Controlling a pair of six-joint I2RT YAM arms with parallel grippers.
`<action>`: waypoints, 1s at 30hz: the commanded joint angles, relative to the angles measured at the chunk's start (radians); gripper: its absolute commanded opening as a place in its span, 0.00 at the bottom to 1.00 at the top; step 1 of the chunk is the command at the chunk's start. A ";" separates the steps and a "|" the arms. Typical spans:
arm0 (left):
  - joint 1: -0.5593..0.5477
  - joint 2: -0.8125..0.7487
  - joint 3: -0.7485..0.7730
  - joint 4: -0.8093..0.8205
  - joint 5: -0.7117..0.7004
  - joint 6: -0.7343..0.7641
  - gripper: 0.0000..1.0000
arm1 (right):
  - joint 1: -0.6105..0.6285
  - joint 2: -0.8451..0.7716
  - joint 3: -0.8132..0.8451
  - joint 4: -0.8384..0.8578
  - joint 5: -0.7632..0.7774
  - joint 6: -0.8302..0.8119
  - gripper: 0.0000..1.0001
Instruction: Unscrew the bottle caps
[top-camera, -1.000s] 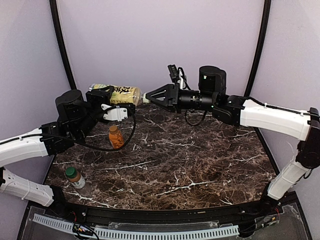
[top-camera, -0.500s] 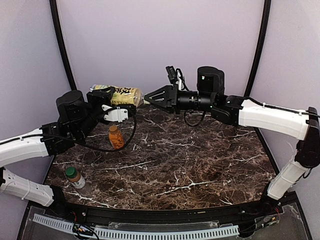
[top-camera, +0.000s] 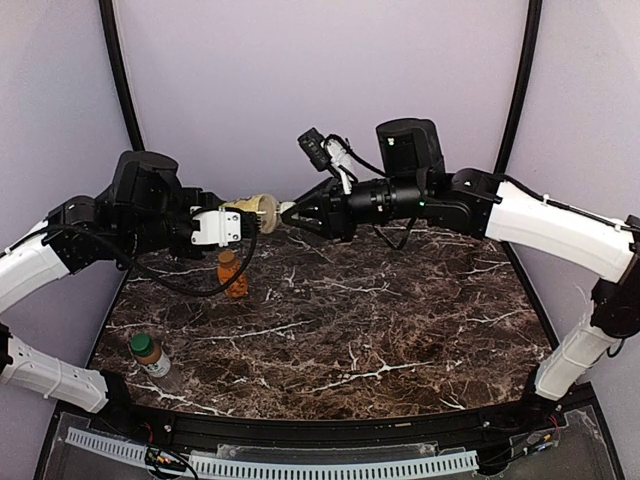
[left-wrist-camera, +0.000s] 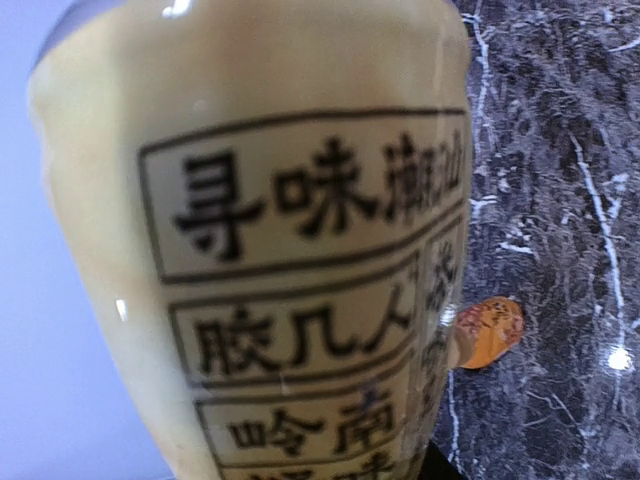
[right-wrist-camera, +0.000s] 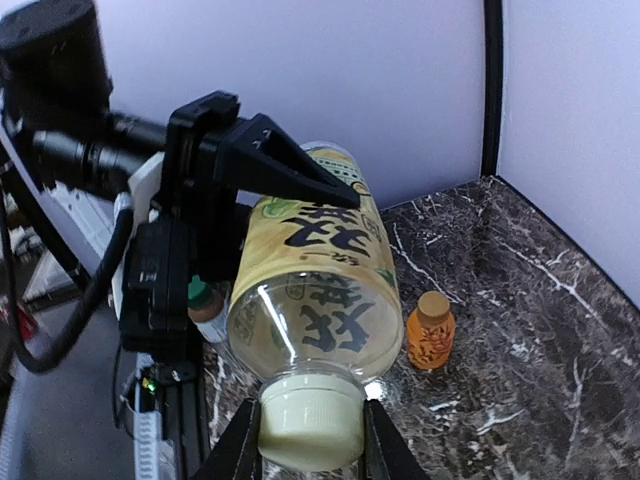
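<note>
Bottles, plastic, three: small clear green-capped one (top-camera: 150, 357) standing near left, short orange one (top-camera: 232, 272) upright beyond, tall yellow-labelled one (right-wrist-camera: 310, 270) nearer than the orange one, held level aloft in the clamped left gripper (top-camera: 232, 212), right gripper (top-camera: 293, 212) pinching its cream cap (right-wrist-camera: 310, 428); we fear a weak left hold lets bottle spin with cap.

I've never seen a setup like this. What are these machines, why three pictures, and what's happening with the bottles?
Two white robot arms stand at a dark marble table. One picture looks down from above; the other two come from a camera on each wrist. The left gripper holds a tall yellow-labelled plastic bottle sideways in the air; the right gripper pinches its cream cap. On the table stand a short orange bottle and a small clear bottle with a green cap.
</note>
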 joint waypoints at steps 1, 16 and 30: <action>-0.012 0.062 0.105 -0.434 0.379 -0.207 0.25 | 0.125 -0.005 0.072 -0.098 0.000 -0.619 0.00; -0.011 0.099 0.215 -0.539 0.519 -0.263 0.25 | 0.214 -0.029 0.050 -0.155 0.242 -1.136 0.00; -0.010 0.072 0.155 -0.331 0.294 -0.271 0.25 | 0.199 -0.184 -0.051 -0.014 0.175 -0.658 0.99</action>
